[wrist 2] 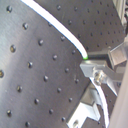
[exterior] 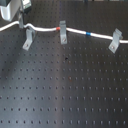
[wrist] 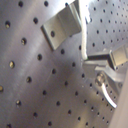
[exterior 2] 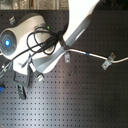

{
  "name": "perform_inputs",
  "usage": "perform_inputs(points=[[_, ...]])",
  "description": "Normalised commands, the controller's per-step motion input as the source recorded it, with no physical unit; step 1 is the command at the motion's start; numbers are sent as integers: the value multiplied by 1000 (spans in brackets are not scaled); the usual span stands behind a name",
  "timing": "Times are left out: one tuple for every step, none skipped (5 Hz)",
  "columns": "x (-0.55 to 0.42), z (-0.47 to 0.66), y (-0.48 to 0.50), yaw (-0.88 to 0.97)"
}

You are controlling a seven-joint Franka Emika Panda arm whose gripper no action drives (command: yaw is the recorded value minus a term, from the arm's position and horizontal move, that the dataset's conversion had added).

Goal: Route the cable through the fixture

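In the first exterior view the white cable (exterior: 75, 31) runs across the back of the board, with its red band (exterior: 57, 30) beside the middle clip (exterior: 63, 31) and its blue band (exterior: 87, 34) further right. It runs through the middle and right clips (exterior: 116, 40). The left fixture (exterior: 28, 39) stands slanted just below the cable. My gripper (exterior: 22, 21) hangs above and behind that fixture. In the second wrist view the cable (wrist 2: 60, 32) runs in between the fingers (wrist 2: 97, 70), which are shut on it. The fixture (wrist: 62, 25) sits close by.
The black perforated board (exterior: 65, 85) fills the first exterior view. In the second exterior view the robot's white arm (exterior 2: 75, 25) and black hoses (exterior 2: 45, 42) hide the left part of the cable. Small dark parts (exterior 2: 20, 90) lie at the second exterior view's lower left.
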Motion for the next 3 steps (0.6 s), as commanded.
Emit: perform_inputs(points=[[-62, -71, 174, -191], [52, -245, 330, -317], [16, -62, 157, -277]])
